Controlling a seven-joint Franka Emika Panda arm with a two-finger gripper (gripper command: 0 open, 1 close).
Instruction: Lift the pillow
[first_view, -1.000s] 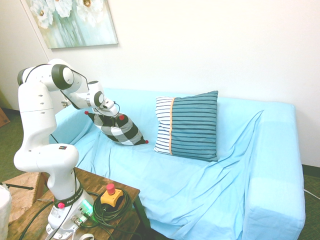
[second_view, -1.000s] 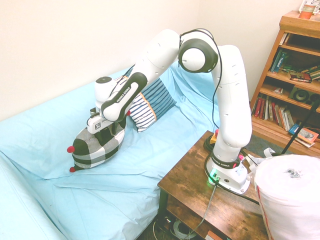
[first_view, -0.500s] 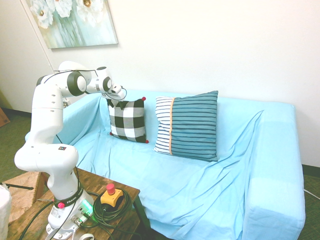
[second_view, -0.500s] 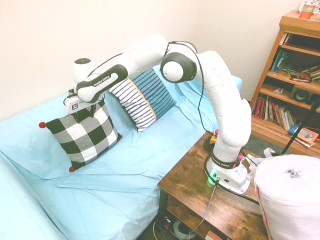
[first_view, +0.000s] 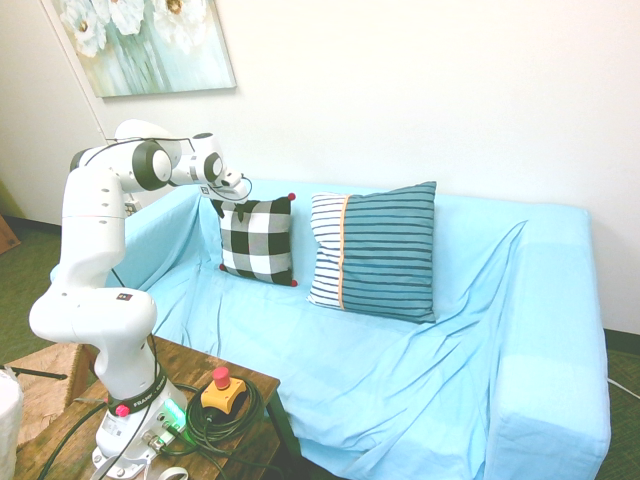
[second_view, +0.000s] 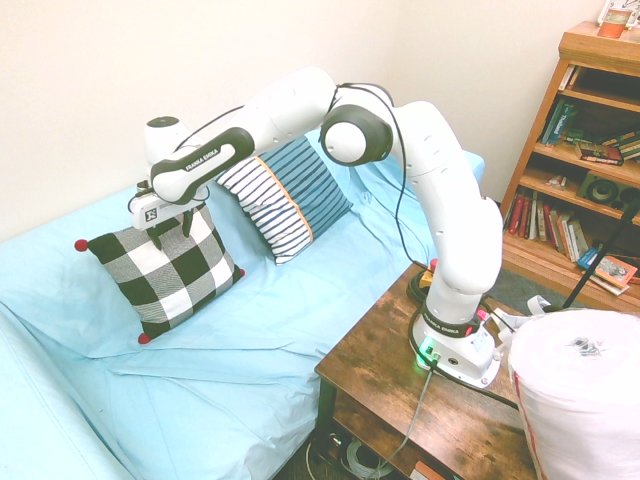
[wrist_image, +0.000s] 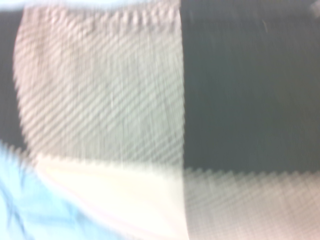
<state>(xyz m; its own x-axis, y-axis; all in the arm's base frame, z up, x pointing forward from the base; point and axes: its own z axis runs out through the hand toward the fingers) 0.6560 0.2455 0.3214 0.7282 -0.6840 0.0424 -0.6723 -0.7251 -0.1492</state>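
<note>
The pillow (first_view: 257, 240) is a small black-and-white check cushion with red pom-poms. It stands upright on the sofa seat, leaning against the backrest. My gripper (second_view: 170, 238) is at the pillow's (second_view: 162, 272) top edge. Its two dark fingers (second_view: 187, 222) are spread apart over the fabric, so it is open and pinches nothing. In the first exterior view the gripper (first_view: 235, 197) sits just above the pillow's upper left corner. The wrist view is filled by blurred pillow (wrist_image: 210, 100) checks from close by.
A larger blue-striped cushion (first_view: 375, 250) with an orange line leans on the backrest right beside the pillow. The sofa (first_view: 420, 370) has a loose light-blue cover. A wooden side table (second_view: 430, 400) stands before the sofa, and a bookshelf (second_view: 590, 150) at the room's edge.
One second ago the pillow hung crumpled and tilted in the shut gripper. It was then raised and stood upright against the backrest. Now the fingers have opened at its top edge.
</note>
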